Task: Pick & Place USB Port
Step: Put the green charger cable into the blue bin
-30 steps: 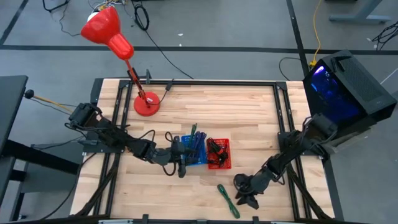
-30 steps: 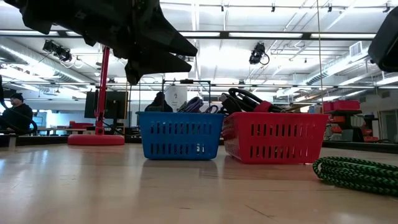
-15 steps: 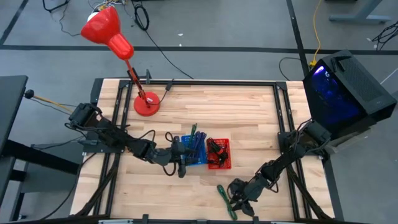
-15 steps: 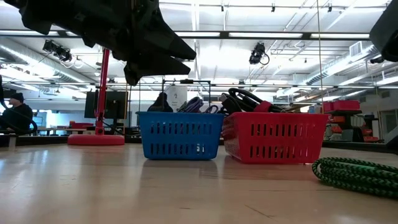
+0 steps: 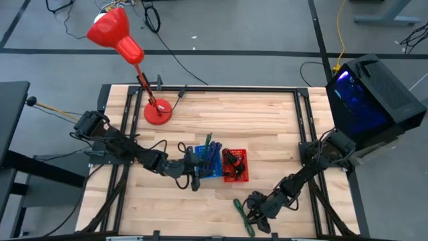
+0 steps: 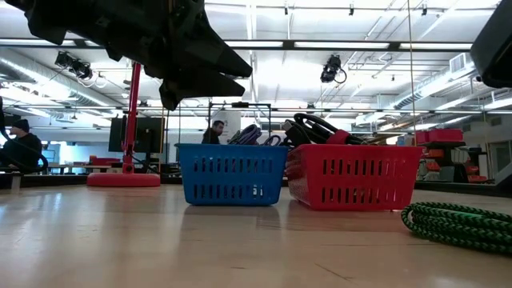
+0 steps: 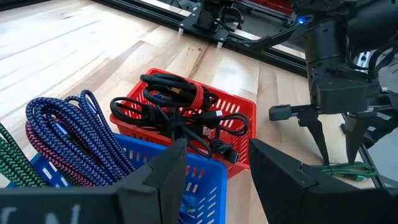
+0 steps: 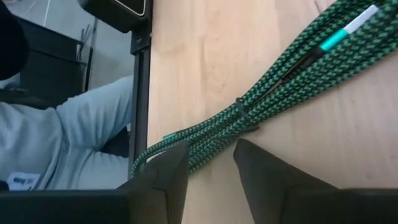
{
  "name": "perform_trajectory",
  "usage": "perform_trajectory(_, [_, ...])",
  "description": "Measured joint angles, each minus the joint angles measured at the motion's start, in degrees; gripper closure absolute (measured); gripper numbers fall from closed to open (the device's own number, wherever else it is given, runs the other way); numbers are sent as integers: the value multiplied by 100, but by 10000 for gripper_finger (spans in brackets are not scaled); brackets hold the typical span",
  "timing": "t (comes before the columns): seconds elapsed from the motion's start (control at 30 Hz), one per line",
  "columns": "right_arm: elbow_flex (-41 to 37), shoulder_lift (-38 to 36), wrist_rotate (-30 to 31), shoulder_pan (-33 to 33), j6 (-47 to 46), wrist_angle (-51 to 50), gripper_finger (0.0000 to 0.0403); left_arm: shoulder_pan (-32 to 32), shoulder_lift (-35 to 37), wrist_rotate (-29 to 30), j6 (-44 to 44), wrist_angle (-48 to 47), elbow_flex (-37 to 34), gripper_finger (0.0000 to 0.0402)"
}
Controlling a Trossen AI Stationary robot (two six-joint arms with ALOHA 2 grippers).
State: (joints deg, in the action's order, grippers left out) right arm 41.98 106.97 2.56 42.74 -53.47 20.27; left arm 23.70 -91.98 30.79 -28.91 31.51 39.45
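Currently the right gripper (image 5: 253,215), jaws apart w/ nothing held, is hovering over the green cable (image 5: 243,215) near table's front edge: pick step. Next: straddle bundle, close. Left gripper (image 7: 211,168), open, is waiting over blue basket (image 5: 212,169).

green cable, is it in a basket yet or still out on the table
Out. The green braided cable lies bundled on the wooden table, apart from the red basket and blue basket; the right gripper is over it.

Right pincer (image 5: 256,215) now over the green cable (image 5: 244,214) (fingers narrowing), formerly beside it.
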Motion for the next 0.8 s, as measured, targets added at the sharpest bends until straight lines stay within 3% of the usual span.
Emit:
perform_trajectory(0.27, [119, 396, 199, -2, 192, 177, 303, 1, 0, -17, 0, -16, -1, 225])
perform_trajectory(0.47, [129, 420, 582, -79, 128, 113, 393, 4, 0, -59, -4, -32, -1, 225])
perform_trajectory(0.8, [108, 183, 396, -173, 294, 39, 401, 4, 0, -63, -43, -43, -1, 225])
